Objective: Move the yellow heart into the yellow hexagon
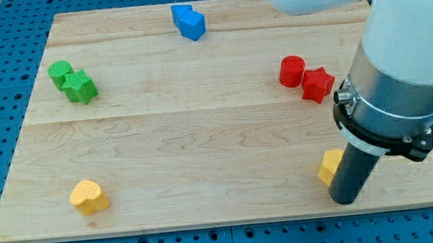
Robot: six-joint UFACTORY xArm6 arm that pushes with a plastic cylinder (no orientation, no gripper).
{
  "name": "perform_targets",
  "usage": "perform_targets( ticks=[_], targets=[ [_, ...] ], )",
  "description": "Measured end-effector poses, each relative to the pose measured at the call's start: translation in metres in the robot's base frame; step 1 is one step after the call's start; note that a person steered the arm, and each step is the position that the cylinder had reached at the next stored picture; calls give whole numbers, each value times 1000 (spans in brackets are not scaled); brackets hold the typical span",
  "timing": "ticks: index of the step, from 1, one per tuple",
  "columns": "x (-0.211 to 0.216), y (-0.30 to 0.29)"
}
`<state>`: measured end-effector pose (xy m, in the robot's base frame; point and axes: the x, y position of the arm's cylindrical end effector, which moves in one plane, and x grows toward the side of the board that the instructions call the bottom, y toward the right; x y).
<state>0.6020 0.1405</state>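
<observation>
1. The small yellow heart-shaped block (89,196) sits near the bottom-left corner of the pale wooden board (202,138), alone and untouched.
2. The yellow hexagon block (331,166) lies far off at the view's bottom right, half hidden behind the arm's dark cylinder (352,174).
3. The rod has nothing to clench or release; its tip is in plain view, just beside the hexagon.
4. Risk, as I judge it: leaving that spot, the tool could nudge the hexagon and shift the target.
5. A long push across the board may let the heart twist off line, well short of the hexagon.
</observation>
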Motion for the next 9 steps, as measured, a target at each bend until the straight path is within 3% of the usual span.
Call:
perform_targets(
  ticks=[3,4,5,8,9],
  targets=[
    [15,-63],
    [0,-106],
    [-41,-116],
    [-76,-337],
    [-16,-363]
  ],
)
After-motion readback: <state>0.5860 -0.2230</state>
